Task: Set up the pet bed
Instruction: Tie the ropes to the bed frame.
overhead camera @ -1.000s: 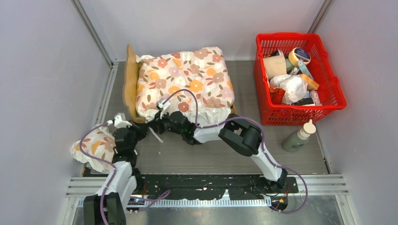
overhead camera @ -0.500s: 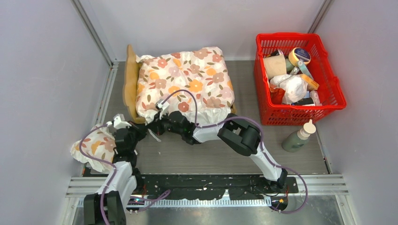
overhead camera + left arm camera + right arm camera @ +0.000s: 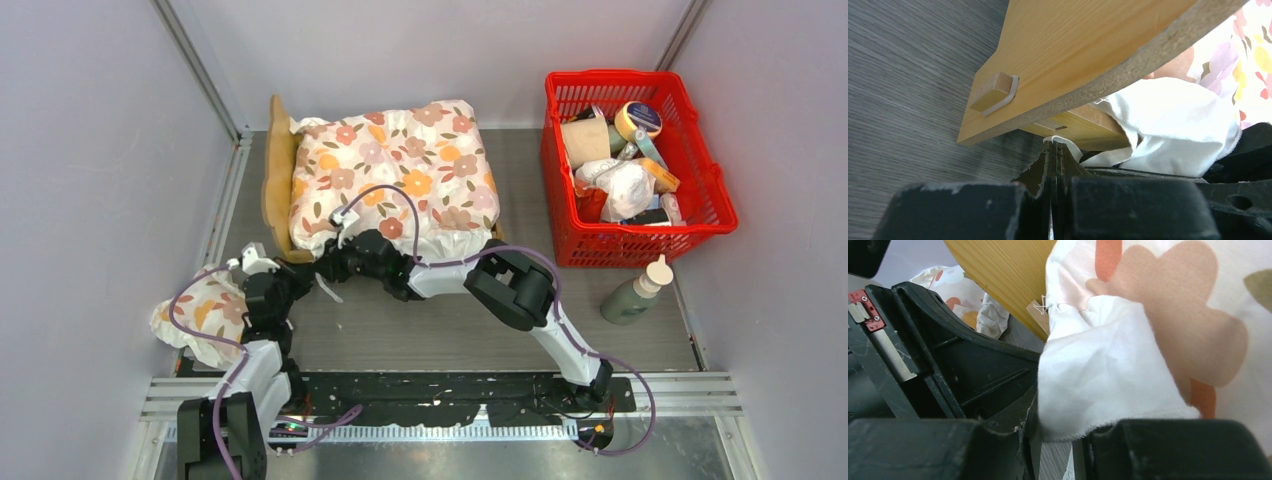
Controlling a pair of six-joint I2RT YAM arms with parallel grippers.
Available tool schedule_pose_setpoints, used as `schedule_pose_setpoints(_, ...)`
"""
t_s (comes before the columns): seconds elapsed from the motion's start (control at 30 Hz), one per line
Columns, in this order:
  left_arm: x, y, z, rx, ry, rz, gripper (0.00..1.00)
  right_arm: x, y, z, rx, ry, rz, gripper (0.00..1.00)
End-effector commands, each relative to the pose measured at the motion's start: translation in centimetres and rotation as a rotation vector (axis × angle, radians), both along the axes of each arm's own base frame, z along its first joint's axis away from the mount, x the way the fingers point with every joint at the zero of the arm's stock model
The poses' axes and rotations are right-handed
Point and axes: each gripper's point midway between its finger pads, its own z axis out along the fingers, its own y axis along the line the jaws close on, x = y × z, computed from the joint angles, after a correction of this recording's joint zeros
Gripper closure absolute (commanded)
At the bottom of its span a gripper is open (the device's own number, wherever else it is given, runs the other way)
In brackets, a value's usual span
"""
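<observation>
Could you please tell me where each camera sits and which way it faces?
Top external: fixed above and behind the arms, looking down on the light-wood pet bed with its white floral-print cushion, and the red plastic basket; both arms show.
Left wrist: on the left gripper, low, facing the bed's headboard; its shut fingers show at bottom.
Right wrist: on the right gripper, facing the cushion's white corner; its parted fingers show.
Shared: both wrist views see headboard and cushion; the right one also sees the left gripper.
</observation>
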Motion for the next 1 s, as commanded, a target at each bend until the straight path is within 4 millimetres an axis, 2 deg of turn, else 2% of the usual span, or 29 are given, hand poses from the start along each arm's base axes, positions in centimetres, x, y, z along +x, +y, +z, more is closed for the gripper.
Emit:
schedule_pose_setpoints(0.0,0.7,0.1,1.4,-0.003,-0.065,0.002,1.00,0.6,-0.6,2.1,0.034,0.000,-0.037,0.69)
schedule_pose_setpoints(0.2,1.0,-0.2,1.3,-0.012,-0.059,-0.022,1.00,0.3,-1.8,2.6,0.061,-0.004,-0.053,0.63)
schedule_pose_setpoints(0.47,1.2,-0.2,1.4,-0.010,-0.058,-0.025,1.00,0.4,-3.8,2.3,0.064,-0.079,-0.035,0.63)
schedule_pose_setpoints(0.67,1.3,-0.2,1.4,-0.012,-0.054,-0.028,1.00,1.1,-4.9,1.7,-0.015,-0.288,0.010,0.62)
schedule_pose_setpoints(0.83,1.5,-0.2,1.5,-0.012,-0.053,-0.027,1.00,-0.6,-5.3,1.6,-0.085,-0.519,0.177,0.61)
schedule_pose_setpoints(0.97,1.6,-0.4,1.6,-0.015,-0.060,-0.039,1.00,-1.0,-5.7,1.4,-0.165,-0.665,0.261,0.61)
